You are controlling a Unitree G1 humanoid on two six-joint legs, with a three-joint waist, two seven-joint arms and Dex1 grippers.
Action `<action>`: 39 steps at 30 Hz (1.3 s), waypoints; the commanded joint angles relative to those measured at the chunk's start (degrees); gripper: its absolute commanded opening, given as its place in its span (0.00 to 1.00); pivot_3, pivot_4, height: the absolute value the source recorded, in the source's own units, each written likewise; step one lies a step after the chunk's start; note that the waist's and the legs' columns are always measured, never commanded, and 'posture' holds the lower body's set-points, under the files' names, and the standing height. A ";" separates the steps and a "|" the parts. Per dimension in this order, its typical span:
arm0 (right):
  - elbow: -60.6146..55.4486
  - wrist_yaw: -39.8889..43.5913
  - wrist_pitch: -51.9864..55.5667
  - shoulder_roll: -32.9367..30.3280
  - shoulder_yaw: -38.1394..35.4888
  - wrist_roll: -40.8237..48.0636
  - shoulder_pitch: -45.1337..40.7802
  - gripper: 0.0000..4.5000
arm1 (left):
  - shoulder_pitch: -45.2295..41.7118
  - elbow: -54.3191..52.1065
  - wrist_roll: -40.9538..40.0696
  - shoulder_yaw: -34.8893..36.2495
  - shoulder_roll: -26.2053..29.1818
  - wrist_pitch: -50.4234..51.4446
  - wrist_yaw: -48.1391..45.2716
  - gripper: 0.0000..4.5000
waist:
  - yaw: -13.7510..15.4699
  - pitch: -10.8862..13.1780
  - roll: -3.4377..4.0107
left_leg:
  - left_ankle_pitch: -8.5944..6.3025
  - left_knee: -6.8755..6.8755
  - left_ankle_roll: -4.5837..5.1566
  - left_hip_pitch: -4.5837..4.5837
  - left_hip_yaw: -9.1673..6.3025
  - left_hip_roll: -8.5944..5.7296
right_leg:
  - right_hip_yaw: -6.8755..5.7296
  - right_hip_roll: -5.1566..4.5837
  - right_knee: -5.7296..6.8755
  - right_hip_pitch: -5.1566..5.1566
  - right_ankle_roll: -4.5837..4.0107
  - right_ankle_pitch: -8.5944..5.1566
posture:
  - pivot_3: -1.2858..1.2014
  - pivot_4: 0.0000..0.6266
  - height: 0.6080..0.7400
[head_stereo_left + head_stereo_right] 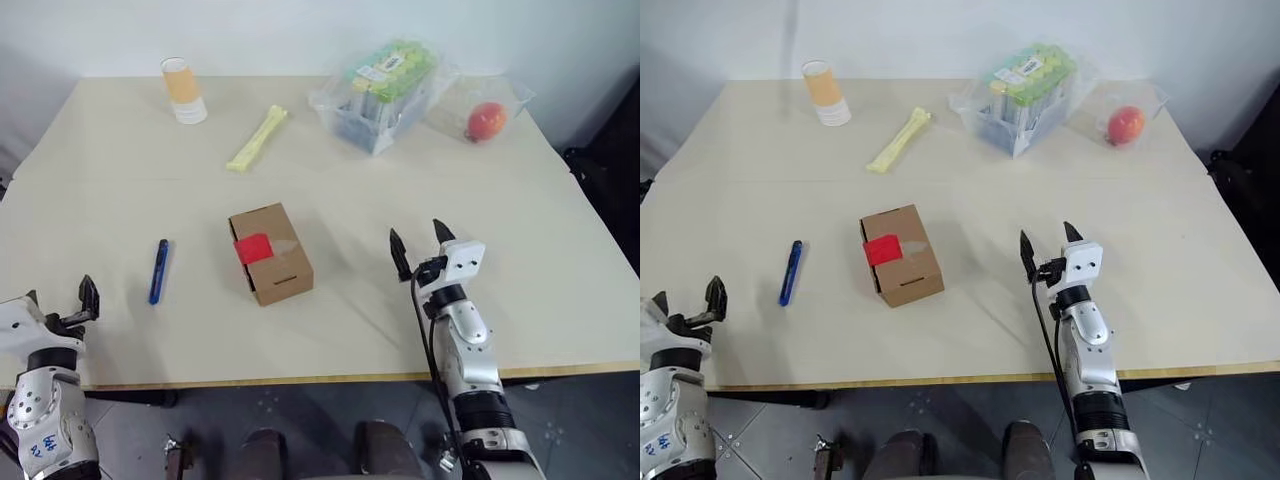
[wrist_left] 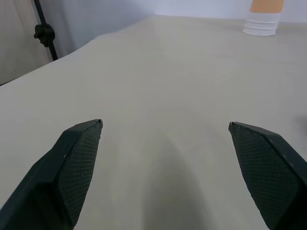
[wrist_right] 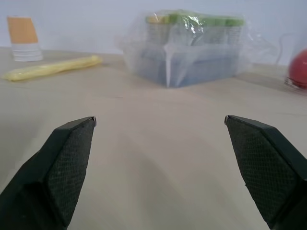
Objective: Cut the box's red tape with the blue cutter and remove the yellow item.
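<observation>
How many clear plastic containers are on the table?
2, both at the far right of the table: a wrapped container holding green-capped tubes, and beside it, nearer the right edge, a smaller one holding a red fruit. None seems hidden.

We count one box (image 1: 270, 253) bearing one red tape (image 1: 252, 248), and one blue cutter (image 1: 158, 271). We also see one cup (image 1: 184, 90), one pale-yellow stick (image 1: 257, 139), one wrapped rack (image 1: 383, 94) and one red fruit (image 1: 486, 121).

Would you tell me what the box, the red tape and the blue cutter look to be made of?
The box looks like plain brown cardboard: matte, with folded flaps and a cut slot. The red tape seems a smooth adhesive patch, plastic or paper, hard to tell. The blue cutter looks like glossy dark-blue plastic; no blade shows.
</observation>
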 commanded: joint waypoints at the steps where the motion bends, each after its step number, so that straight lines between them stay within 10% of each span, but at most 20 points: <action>1: -2.97 2.15 -0.81 -0.77 0.36 1.64 0.39 1.00 | 2.15 -1.24 0.73 1.01 1.70 -0.77 -0.25 1.00 | 0.03 0.00 0.00 | 0.00 0.00 0.00 0.00 0.00 0.00 | 0.00 0.00 0.00 0.00 0.00 0.00 | 0.52 0.24 1.00; 7: -11.02 14.59 7.64 -7.43 2.08 9.25 1.62 1.00 | 2.35 -6.42 -2.78 -1.22 7.64 3.42 -8.08 1.00 | 0.44 0.02 -0.01 | 0.00 0.02 0.00 -0.05 -0.02 0.01 | -0.01 0.00 -0.01 -0.01 0.00 0.00 | 0.52 0.24 1.00; 20: -4.33 26.26 24.01 -17.60 13.99 1.52 -12.75 0.00 | -7.34 -13.68 1.06 -29.05 24.48 26.44 -27.92 0.08 | -0.31 0.09 0.22 | 0.05 -0.09 -0.01 -0.04 0.22 0.00 | 0.13 0.03 0.04 -0.23 -0.03 0.01 | 0.52 0.24 1.00; 31: -12.65 29.25 39.71 -14.94 17.50 2.94 -12.67 0.00 | -13.65 -12.81 6.24 -40.30 20.97 24.22 -34.68 0.00 | 0.41 0.08 0.21 | 0.03 -0.07 -0.05 -0.31 0.29 0.00 | -0.07 -0.03 0.14 -0.56 -0.02 0.02 | 0.52 0.24 1.00; 39: -31.94 35.65 61.02 -26.10 18.48 10.79 -5.24 0.00 | -21.61 -10.08 -10.34 -27.72 26.35 29.51 -50.66 0.00 | 0.36 0.15 0.17 | 0.03 -0.12 -0.05 -0.34 0.35 0.03 | -0.06 -0.02 0.12 -0.64 -0.03 0.02 | 0.52 0.24 1.00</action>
